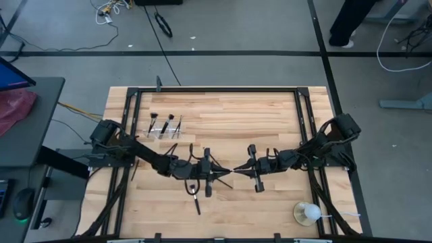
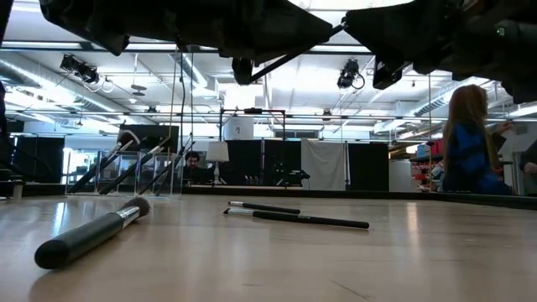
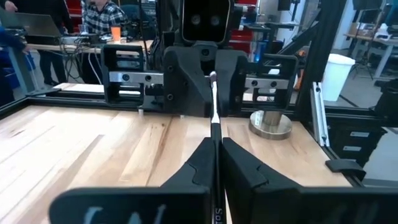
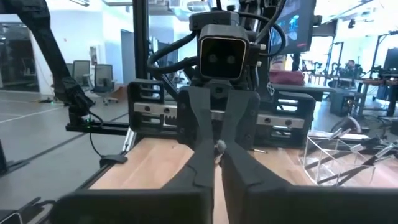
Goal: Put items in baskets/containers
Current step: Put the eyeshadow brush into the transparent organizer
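The desk [image 1: 223,118] carries a handover in mid-air: both arms stretch toward the middle, tips meeting above it. The clear holder [image 1: 165,128], a few brushes already in it, sits well behind the left claw [image 1: 226,173], loose brushes [image 2: 298,218] lying below it. Left claw is clamped shut on a thin brush [image 3: 214,118]; the right claw [image 1: 237,169], directly opposite and nose to nose, has pinched shut on the same brush's far end. Next, I judge, one claw must release so the other can carry it to the holder.
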Tool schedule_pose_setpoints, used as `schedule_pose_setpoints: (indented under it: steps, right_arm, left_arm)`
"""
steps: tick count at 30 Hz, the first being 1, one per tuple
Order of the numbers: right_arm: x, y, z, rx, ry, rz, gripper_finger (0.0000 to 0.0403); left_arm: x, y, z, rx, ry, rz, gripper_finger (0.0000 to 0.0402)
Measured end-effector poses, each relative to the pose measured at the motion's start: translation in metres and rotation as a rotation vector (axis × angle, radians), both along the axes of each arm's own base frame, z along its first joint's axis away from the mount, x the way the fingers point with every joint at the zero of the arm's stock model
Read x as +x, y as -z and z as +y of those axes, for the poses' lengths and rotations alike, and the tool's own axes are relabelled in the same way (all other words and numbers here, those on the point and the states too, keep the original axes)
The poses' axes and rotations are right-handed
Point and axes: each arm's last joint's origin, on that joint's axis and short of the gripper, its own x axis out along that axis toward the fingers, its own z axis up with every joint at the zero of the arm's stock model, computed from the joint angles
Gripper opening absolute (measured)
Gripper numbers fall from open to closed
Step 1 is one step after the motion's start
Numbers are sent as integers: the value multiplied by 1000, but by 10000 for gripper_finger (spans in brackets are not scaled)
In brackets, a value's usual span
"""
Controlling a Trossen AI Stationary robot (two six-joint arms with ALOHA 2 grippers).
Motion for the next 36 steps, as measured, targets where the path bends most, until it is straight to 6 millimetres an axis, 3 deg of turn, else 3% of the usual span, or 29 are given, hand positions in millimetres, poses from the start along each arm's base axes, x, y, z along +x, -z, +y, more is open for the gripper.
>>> schedule_pose_setpoints:
  steps: [4, 8, 12, 16, 22, 32, 36]
  right_arm:
    - [-1, -2, -2, 35, 53, 34, 10]
    - [-1, -8, -3, 43, 97, 115, 6]
    - [7, -17, -1, 4, 144, 268, 5]
    - [20, -26, 3, -48, 174, 393, 4]
    - [29, -36, 6, -88, 192, 447, 5]
    - [28, -33, 5, -79, 202, 456, 6]
    - [28, -33, 5, -76, 203, 457, 17]
  left_arm:
    - [0, 2, 1, 21, -9, 18, 39]
    - [0, 9, 3, 73, -46, 95, 91]
    - [0, 14, 8, 91, -85, 141, 145]
    - [5, 12, 11, 105, -97, 169, 163]
    - [14, 6, 8, 145, -94, 266, 129]
    - [16, 3, 7, 152, -107, 267, 20]
    - [16, 3, 7, 148, -111, 268, 19]
